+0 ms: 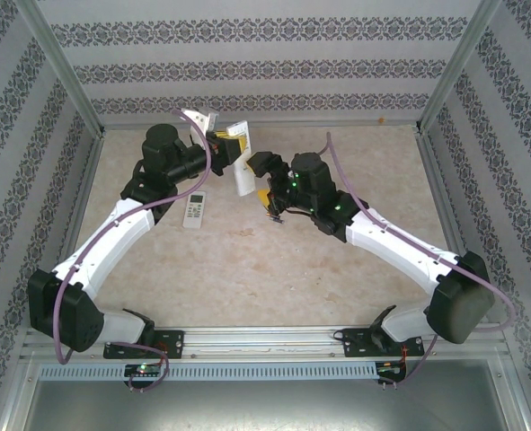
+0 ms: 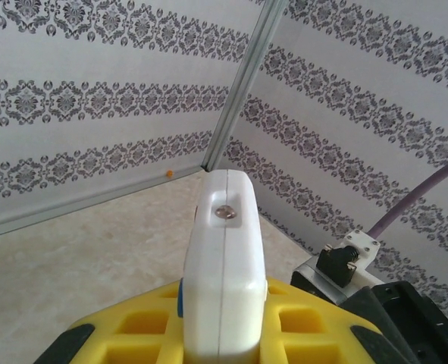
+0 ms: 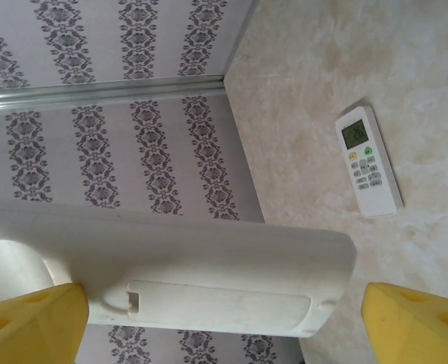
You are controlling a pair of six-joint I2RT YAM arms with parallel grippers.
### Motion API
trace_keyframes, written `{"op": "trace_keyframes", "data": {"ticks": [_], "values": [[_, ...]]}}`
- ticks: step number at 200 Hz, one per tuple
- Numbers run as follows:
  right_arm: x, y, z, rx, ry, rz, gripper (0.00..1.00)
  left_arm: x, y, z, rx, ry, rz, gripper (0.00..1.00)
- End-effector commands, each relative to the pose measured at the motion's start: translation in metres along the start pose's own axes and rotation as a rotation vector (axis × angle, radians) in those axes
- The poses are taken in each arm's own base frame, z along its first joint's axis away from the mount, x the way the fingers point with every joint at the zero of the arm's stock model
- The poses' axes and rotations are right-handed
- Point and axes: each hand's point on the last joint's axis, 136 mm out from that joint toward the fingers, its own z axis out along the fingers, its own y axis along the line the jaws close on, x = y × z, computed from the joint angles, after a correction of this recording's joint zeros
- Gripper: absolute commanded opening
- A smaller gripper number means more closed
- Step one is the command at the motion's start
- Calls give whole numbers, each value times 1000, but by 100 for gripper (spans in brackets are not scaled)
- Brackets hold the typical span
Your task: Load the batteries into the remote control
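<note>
**Left claw holds the remote aloft; right claw spread wide around it**

**Top external.** The left gripper (image 1: 232, 146) is clamped on the remote control (image 1: 242, 175). It holds the remote above the table (image 1: 247, 269), towards the back, with the free end pointing to the near side. The right gripper (image 1: 265, 182) sits just beside that free end. A shorter remote with a display (image 1: 195, 208) lies flat on the table, just left of the pair and close to the left arm. Patterned walls (image 1: 247, 67) close the back and both sides. Batteries lie on the middle of the table, by the right gripper; the near stretch lies bare between the two arms.

**Left wrist.** Here the remote control (image 2: 224, 265) is seen end-on, rising between the yellow fingers (image 2: 144, 322) of the left gripper (image 2: 224, 337), which touch it on either side. This view shows a small round window (image 2: 225, 213) in the remote's tip. Past the tip are the back corner, a metal post (image 2: 242, 83) and an orange speck (image 2: 168, 174) at the foot of the wall. Part of the right arm (image 2: 375, 292) sits close at the lower right.

**Right wrist.** The right gripper (image 3: 224, 322) has its jaws spread wide, with yellow fingertips (image 3: 26, 322) in both lower corners. The plain white back of the remote control (image 3: 208, 258) spans the gap between them, and a rectangular panel outline (image 3: 220, 299) shows on it. The right tip stands clear of the remote's rounded end. Whether the left tip touches the remote cannot be told. The shorter remote (image 3: 368, 159) lies well apart on open table, buttons and green display up.
</note>
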Motion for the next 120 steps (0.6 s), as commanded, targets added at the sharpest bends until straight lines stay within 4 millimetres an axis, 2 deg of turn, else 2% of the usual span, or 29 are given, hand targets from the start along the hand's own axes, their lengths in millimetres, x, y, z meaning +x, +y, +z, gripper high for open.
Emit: {"op": "trace_keyframes", "data": {"ticks": [1,41,82,120], "values": [[6,6,2,-11,21,47,92,-23,-18,0,50,-72,21,0],[10,0,3,5,37,41,85,-26,-18,0,41,-86,9,0],[10,-21,3,40,26,60,78,-35,-19,2,47,-117,-16,0],[6,-32,2,62,12,68,81,-35,-24,2,69,-118,-15,0]]}}
